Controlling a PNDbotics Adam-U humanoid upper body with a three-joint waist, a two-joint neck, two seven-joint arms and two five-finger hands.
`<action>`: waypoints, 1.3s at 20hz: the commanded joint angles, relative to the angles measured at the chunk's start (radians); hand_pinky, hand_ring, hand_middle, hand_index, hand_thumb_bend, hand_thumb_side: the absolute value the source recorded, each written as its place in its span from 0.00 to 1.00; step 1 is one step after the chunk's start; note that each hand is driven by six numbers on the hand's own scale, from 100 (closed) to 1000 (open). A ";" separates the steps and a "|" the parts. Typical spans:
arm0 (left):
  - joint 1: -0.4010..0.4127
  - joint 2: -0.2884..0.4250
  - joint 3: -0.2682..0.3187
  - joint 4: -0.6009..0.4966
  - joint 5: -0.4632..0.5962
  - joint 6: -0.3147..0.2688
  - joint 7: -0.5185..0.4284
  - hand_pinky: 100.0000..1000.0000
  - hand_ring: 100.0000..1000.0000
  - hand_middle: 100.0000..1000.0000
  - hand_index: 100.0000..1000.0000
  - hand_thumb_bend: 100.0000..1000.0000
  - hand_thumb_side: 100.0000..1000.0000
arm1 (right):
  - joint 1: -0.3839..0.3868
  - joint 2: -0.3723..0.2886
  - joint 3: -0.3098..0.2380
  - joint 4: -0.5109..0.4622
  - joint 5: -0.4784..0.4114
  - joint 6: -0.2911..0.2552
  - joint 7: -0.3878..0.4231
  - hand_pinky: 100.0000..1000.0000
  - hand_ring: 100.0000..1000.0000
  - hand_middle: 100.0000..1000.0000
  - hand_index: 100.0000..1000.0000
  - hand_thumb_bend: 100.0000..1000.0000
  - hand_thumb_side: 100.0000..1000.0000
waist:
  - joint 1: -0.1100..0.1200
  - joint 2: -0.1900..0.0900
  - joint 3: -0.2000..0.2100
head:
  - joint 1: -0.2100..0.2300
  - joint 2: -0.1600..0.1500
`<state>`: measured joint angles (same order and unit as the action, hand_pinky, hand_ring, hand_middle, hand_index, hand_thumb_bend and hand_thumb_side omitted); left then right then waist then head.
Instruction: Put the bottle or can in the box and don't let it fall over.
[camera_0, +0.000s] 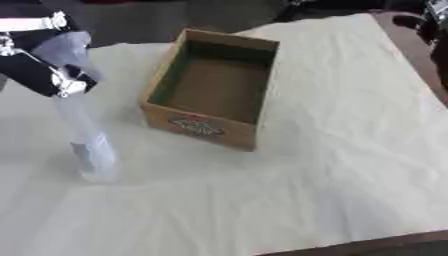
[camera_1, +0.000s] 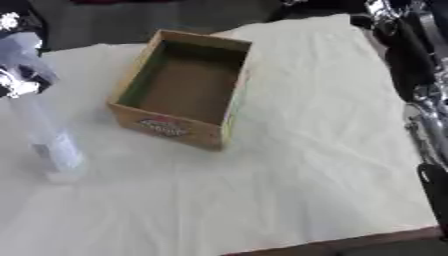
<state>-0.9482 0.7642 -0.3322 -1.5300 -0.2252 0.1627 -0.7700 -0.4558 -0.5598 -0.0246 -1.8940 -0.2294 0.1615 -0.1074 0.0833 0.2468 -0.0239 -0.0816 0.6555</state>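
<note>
A tall clear plastic bottle (camera_0: 86, 131) stands nearly upright at the left, leaning slightly, its base at the white cloth; I cannot tell whether it touches. My left hand (camera_0: 54, 74), black with silver parts, is shut on the bottle's upper part. The open brown box (camera_0: 203, 128) with a red logo on its front wall sits at the centre, to the right of the bottle, with nothing inside. My right arm (camera_1: 418, 85) runs down the right edge of the right eye view; its hand is a dark shape (camera_1: 435, 189) low at that edge.
A wrinkled white cloth (camera_0: 332, 150) covers the table. The brown table edge (camera_0: 376, 245) shows at the bottom right and along the far right. Dark objects lie beyond the far edge.
</note>
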 joint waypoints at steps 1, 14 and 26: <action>-0.044 0.030 0.039 -0.029 -0.009 -0.003 0.016 0.00 0.00 0.05 0.08 0.10 0.00 | -0.007 -0.028 -0.011 -0.008 -0.004 0.001 -0.003 0.85 0.81 0.76 0.86 0.00 0.65 | -0.004 -0.021 0.004 | -0.005 -0.005; -0.143 -0.031 0.088 -0.050 -0.047 -0.004 0.063 0.00 0.00 0.03 0.08 0.13 0.00 | -0.009 -0.031 -0.012 -0.009 -0.005 -0.001 -0.005 0.85 0.81 0.76 0.86 0.00 0.65 | -0.005 -0.026 0.010 | -0.028 -0.002; -0.312 -0.196 0.109 0.090 -0.196 -0.041 0.136 0.00 0.00 0.03 0.08 0.16 0.00 | -0.028 -0.029 -0.003 -0.009 -0.009 0.001 0.006 0.85 0.81 0.76 0.86 0.00 0.65 | 0.005 -0.032 -0.002 | -0.018 -0.003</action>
<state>-1.2333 0.5663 -0.2471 -1.4456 -0.4056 0.1255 -0.6487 -0.4669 -0.5608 -0.0236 -1.8940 -0.2336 0.1622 -0.1036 0.0928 0.2406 -0.0276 -0.1037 0.6571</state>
